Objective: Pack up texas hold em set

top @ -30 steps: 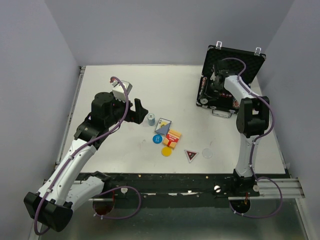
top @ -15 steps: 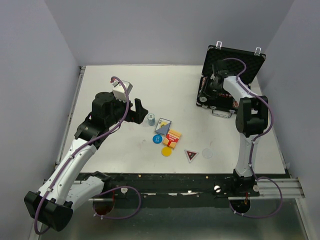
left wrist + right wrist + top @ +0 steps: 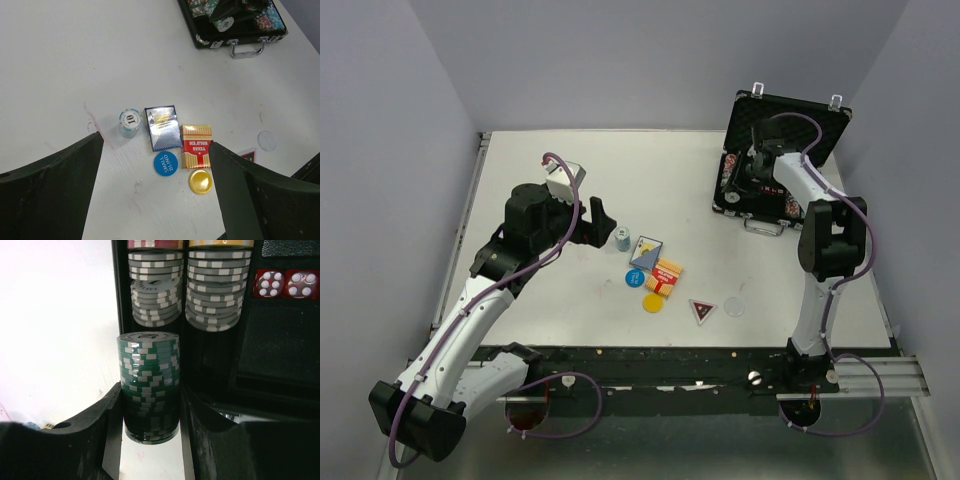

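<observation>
The black briefcase lies open at the back right, lid upright, with grey chip rows in its tray. My right gripper hovers over the case's left channel, shut on a stack of green poker chips. Near the table's middle lie a light-blue chip stack, a blue card deck, a red card deck, a blue "small blind" disc, a yellow disc and a triangular button. My left gripper stands open just left of them, holding nothing.
A clear round disc lies right of the triangular button. Two red dice sit in a case compartment beside the chip rows. The case's silver handle faces the near side. Grey walls close in the table on three sides.
My right gripper has risen slightly over the case with the green stack. The left arm and the loose pieces have not moved.
</observation>
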